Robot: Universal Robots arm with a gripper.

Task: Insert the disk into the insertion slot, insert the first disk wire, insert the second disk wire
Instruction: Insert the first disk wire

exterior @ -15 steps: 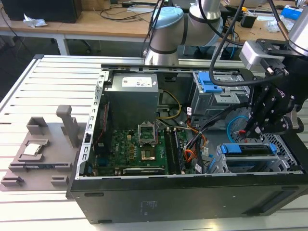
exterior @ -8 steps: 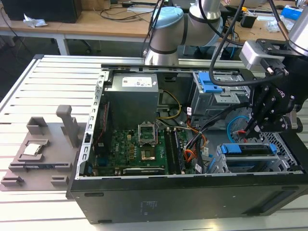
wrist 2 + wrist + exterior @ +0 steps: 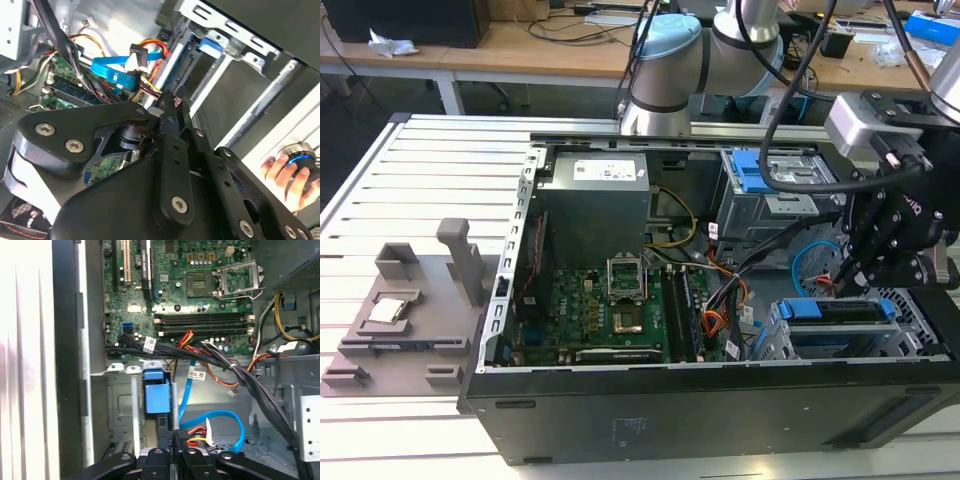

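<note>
The disk [image 3: 835, 312], in its bright blue caddy [image 3: 156, 396], lies inside the insertion slot of the silver cage [image 3: 775, 338] at the exterior view's right. My gripper [image 3: 845, 280] hangs just above the disk's rear end. In both wrist views its fingers [image 3: 170, 115] stand close together on the small black plug of the first disk wire [image 3: 197, 432], whose red, orange and yellow strands [image 3: 148, 89] trail from the fingertips. The second disk wire [image 3: 220, 415], light blue and flat, curls in a loop beside the gripper [image 3: 176, 439]; its plug end [image 3: 136, 54] lies loose.
The open case holds a green motherboard [image 3: 610, 310], a grey power supply [image 3: 595, 200] and an upper bay with a blue tab [image 3: 750, 170]. A thick black cable bundle [image 3: 240, 372] crosses near the cage. A person's hand [image 3: 280, 167] rests on a blue-lit knob outside the case.
</note>
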